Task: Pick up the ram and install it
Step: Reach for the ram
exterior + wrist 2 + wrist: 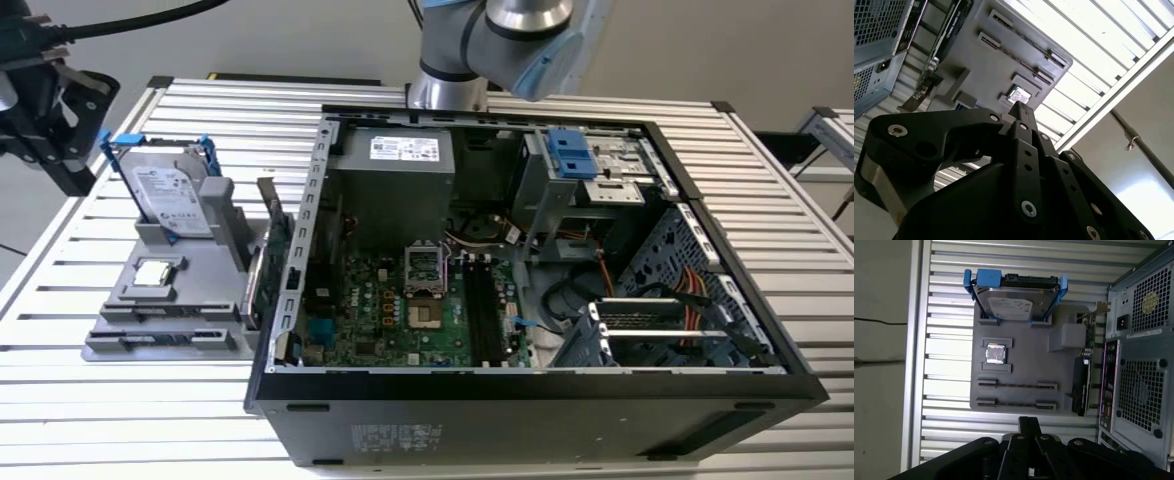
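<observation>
No text, number or sign can be read except "DELL" on the motherboard. Print carriers, located relative to the computer case (534, 385):

- White label (403, 149) on the power supply (394, 195), inside the case against its far wall: print not legible.
- Pale label (174, 195) on the hard drive (158, 180), which stands outside the case on the exterior view's left: not legible.
- Block of pale print (400, 437) on the case's near outer wall: not legible.
- Yellow sticker (1150, 300) on the case's rear panel in the first wrist view: not legible.
</observation>
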Controlling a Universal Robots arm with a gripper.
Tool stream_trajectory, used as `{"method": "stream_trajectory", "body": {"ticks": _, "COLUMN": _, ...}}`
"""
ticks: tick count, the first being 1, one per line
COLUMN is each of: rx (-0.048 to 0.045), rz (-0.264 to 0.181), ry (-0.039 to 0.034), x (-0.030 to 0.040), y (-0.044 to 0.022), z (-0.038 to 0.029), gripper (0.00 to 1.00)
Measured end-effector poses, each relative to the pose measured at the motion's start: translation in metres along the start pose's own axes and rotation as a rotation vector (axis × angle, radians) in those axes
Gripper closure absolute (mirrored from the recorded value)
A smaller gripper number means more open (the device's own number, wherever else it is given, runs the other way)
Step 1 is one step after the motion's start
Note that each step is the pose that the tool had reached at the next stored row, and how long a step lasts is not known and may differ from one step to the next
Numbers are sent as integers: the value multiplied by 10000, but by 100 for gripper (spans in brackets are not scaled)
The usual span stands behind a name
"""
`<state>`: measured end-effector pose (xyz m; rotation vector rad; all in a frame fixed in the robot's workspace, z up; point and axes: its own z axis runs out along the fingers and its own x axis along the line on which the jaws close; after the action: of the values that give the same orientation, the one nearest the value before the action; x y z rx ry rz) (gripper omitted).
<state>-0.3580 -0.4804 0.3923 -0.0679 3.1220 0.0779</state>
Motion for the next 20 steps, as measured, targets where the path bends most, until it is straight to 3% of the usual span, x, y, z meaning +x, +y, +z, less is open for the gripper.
{"method": "stream_trajectory", "body": {"ticks": 8, "rx": 0, "rz": 0, "ry": 0, "x": 5, "y": -71, "z": -3, "gripper": 100}}
{"method": "stream_trajectory", "body": {"ticks": 20, "rx": 0, "rz": 13, "ry": -1, "x": 5, "y": -72, "z": -3, "gripper": 100}}
